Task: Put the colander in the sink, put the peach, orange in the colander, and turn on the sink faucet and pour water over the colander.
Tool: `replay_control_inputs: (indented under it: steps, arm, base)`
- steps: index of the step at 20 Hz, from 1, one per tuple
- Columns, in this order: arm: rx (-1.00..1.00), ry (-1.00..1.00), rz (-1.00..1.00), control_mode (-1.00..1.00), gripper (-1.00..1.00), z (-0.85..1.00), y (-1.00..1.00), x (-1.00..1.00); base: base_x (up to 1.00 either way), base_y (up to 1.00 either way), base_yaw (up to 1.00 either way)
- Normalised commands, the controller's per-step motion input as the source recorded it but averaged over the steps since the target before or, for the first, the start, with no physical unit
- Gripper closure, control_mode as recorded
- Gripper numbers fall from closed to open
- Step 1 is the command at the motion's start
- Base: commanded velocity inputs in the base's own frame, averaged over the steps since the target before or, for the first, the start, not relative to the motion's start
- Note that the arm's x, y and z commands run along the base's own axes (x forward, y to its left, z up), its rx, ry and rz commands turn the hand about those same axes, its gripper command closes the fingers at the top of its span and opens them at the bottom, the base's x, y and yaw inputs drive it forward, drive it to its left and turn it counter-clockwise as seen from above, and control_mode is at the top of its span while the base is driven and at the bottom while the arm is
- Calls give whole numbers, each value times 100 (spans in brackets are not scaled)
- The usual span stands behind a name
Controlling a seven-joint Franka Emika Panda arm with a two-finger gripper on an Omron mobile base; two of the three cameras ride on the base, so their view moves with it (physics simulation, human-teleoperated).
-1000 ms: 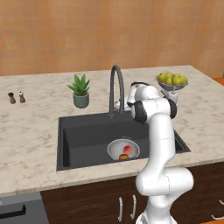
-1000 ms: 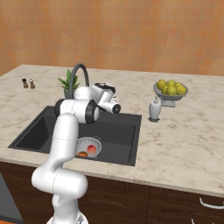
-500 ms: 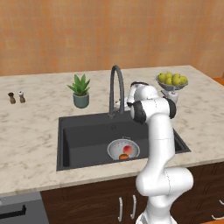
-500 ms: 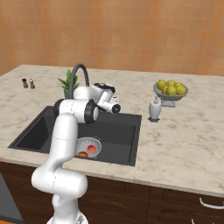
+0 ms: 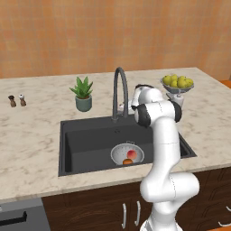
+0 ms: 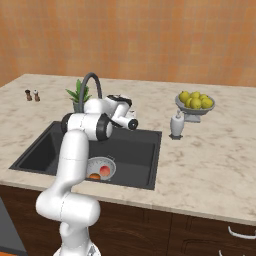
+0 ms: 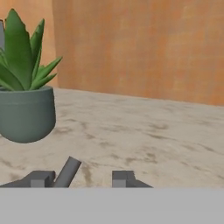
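The silver colander (image 5: 121, 152) (image 6: 95, 164) sits on the floor of the dark sink (image 5: 85, 144) (image 6: 135, 150), near its front. Inside the colander lie the pinkish peach (image 5: 131, 154) (image 6: 105, 171) and the orange (image 5: 127, 161) (image 6: 94, 176). My gripper (image 5: 124, 106) (image 7: 83, 179) is at the foot of the tall dark sink faucet (image 5: 118, 90) (image 6: 92, 85), behind the basin. In the hand view its fingertips (image 7: 42, 178) stand apart, and the faucet's grey lever (image 7: 68, 172) rises slanted between them, close to the left one.
A potted spiky plant (image 5: 82, 94) (image 6: 79, 95) (image 7: 26, 100) stands left of the faucet. A stemmed bowl of yellow-green fruit (image 5: 177, 83) (image 6: 195, 102) and a soap dispenser (image 6: 176, 125) are at the right. Salt and pepper shakers (image 5: 16, 100) stand far left.
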Motion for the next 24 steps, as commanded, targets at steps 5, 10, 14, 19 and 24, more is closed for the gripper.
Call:
replay_control_inputs:
  steps: [5, 10, 14, 19, 24]
  arm:
    - [0, 0, 0, -100, 100, -30, -91, 11]
    - [0, 0, 0, -100, 100, -30, -93, 10]
    - [0, 0, 0, -100, 100, -31, -95, 8]
    - [0, 0, 0, -100, 100, -30, -96, 6]
    - [0, 0, 0, -100, 100, -29, -97, 4]
  base:
    - [0, 0, 0]
    - [0, 0, 0]
    - [0, 0, 0]
    - [0, 0, 0]
    - [0, 0, 0]
